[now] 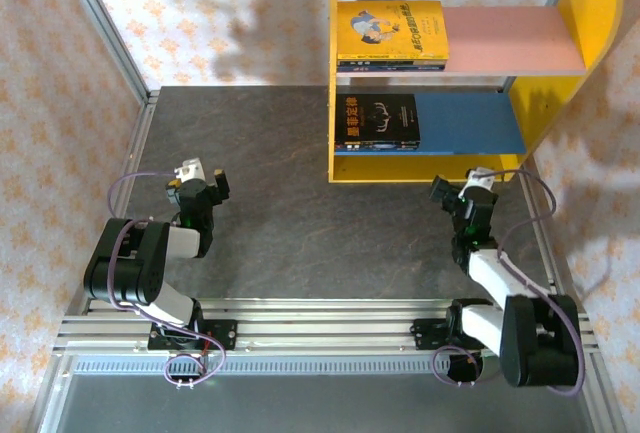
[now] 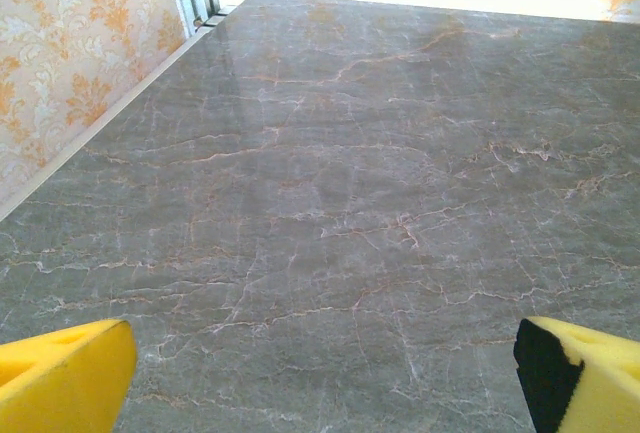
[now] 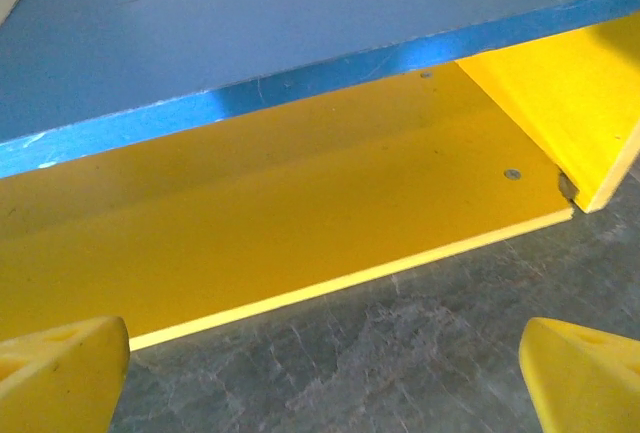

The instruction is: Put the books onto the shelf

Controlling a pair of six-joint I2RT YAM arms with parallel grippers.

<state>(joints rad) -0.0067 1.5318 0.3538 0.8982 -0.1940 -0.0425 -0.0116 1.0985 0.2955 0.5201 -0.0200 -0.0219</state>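
The shelf (image 1: pixel 545 103) stands at the back right, with yellow sides, a pink upper board and a blue lower board. A bright yellow book (image 1: pixel 392 30) lies on top of dark books (image 1: pixel 390 66) at the left of the pink board. A black book (image 1: pixel 377 120) lies at the left of the blue board. My left gripper (image 1: pixel 205 190) hovers open over the bare table at the left; its yellow fingertips (image 2: pixel 60 378) are wide apart with nothing between them. My right gripper (image 1: pixel 452 193) is open just in front of the shelf's yellow base (image 3: pixel 280 223) and blue board (image 3: pixel 250 43), holding nothing.
The grey marble table (image 1: pixel 290 223) spreads between the arms and the shelf. Patterned walls close in the left side (image 2: pixel 70 63) and the back. The right halves of the pink and blue boards are bare.
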